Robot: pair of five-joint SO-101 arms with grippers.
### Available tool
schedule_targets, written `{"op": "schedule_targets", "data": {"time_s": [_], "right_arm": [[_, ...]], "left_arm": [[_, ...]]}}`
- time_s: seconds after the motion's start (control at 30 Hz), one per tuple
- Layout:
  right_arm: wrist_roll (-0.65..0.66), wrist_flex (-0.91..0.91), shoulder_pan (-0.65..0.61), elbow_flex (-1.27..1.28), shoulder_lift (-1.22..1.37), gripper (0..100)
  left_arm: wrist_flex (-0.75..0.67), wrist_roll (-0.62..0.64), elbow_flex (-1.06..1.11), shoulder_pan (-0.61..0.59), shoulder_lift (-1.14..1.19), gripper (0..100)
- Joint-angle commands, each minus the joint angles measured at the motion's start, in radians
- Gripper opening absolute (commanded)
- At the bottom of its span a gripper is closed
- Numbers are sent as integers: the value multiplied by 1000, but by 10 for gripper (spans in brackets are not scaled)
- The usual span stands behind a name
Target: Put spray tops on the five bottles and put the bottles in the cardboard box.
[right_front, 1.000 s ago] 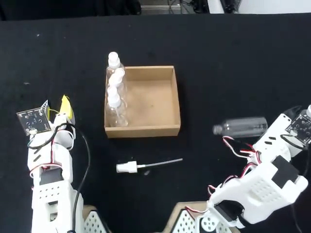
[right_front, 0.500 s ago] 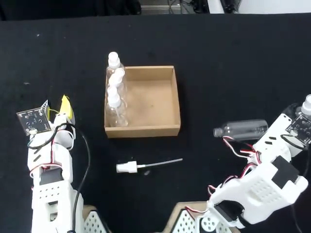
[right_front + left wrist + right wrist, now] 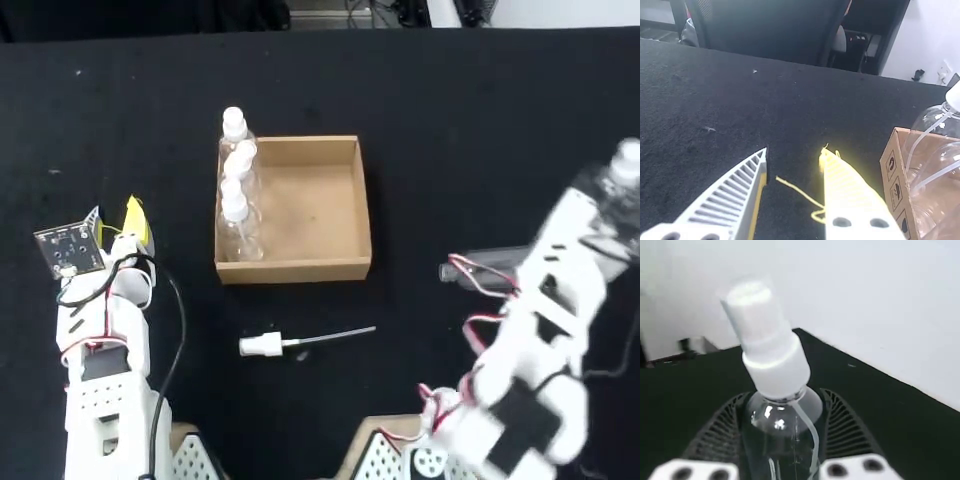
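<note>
Now the right gripper (image 3: 785, 397) is clamped on a capped bottle (image 3: 775, 375) at the box's (image 3: 295, 268) three o'clock. The left gripper (image 3: 794, 152) sits with fingers apart at nine o'clock. Three bottles (image 3: 237, 200) stand in the box, and a spray top (image 3: 262, 345) lies at six.

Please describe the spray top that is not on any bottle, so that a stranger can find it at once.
Find the cardboard box in the middle of the black table. Just below it in the high view lies the loose spray top. Unlike the tops on the bottles in the box, it lies flat and alone, its thin tube bare.
</note>
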Motion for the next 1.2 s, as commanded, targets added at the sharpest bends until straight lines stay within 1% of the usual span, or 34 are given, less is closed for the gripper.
{"op": "schedule_targets", "data": {"time_s": [0.0,0.13,0.3,0.43,0.53,0.63,0.73,0.93,1.17], "right_arm": [[-3,221,-160,-36,-243,11],[-6,359,-359,-38,-384,11],[-9,393,-601,-42,-409,11],[-11,410,-735,-56,-409,11],[-11,425,-801,-70,-400,11],[-11,413,-850,-91,-349,11],[-11,413,-868,-153,-249,11],[-11,413,-870,-302,-28,11],[-11,413,-873,-328,94,15]], "left_arm": [[-23,3,-13,-4,-11,99],[-23,3,-12,-4,-11,99],[-23,3,-10,-4,-11,98],[-23,3,-10,-4,-11,98],[-23,3,-10,-4,-11,98],[-23,3,-10,-4,-11,98],[-23,3,-10,-4,-11,98],[-23,3,-12,-4,-11,99],[-23,3,-13,-4,-11,101]]}}
